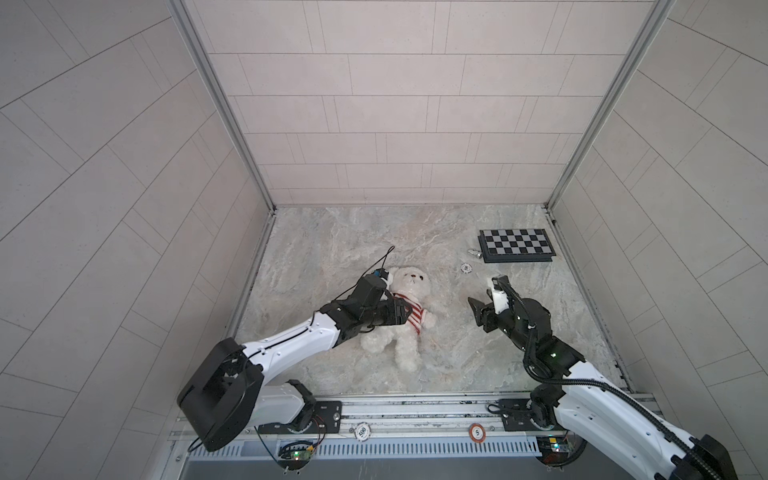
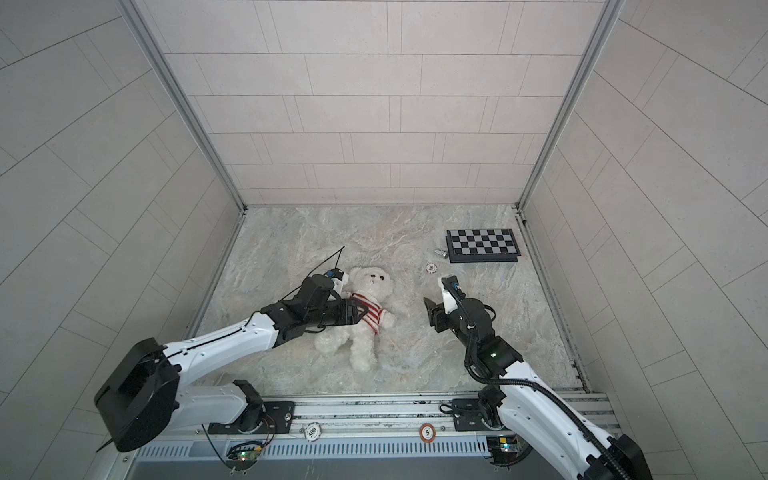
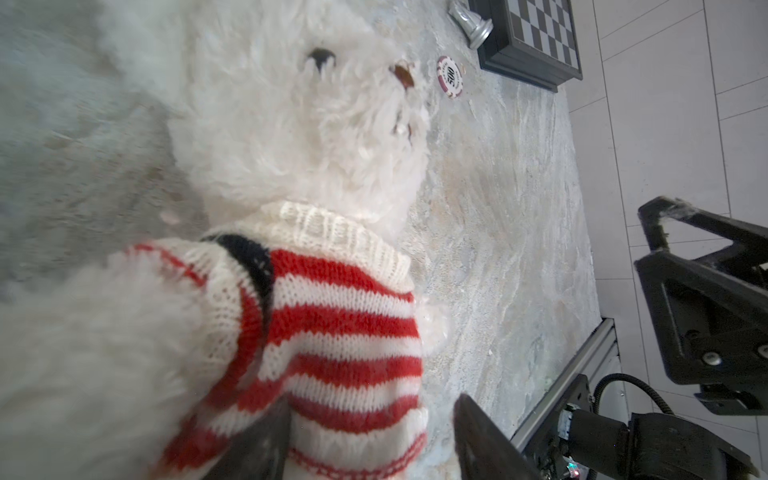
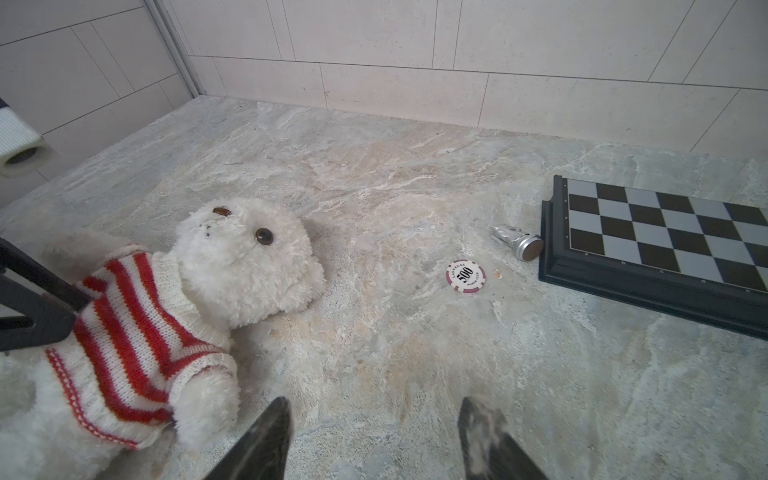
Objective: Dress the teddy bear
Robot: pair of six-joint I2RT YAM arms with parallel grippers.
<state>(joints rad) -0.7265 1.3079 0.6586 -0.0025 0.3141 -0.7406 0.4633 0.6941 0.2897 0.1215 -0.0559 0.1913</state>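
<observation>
Teddy bear (image 1: pixel 411 284), fluffy white plush in a red-and-white striped knit sweater (image 1: pixel 413 318), lies mid-table, head toward 12 o'clock. Your left gripper (image 3: pixel 365 436) straddles its torso, jaws apart; right gripper (image 4: pixel 374 419) gapes empty at its 3 o'clock.

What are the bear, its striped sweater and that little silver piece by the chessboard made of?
The teddy bear looks like fluffy white synthetic plush: long, shaggy fibres. Its sweater is knitted yarn, wool or acrylic; stitch rows show. The silver piece has a metallic sheen: metal or coated plastic, unclear which.
</observation>
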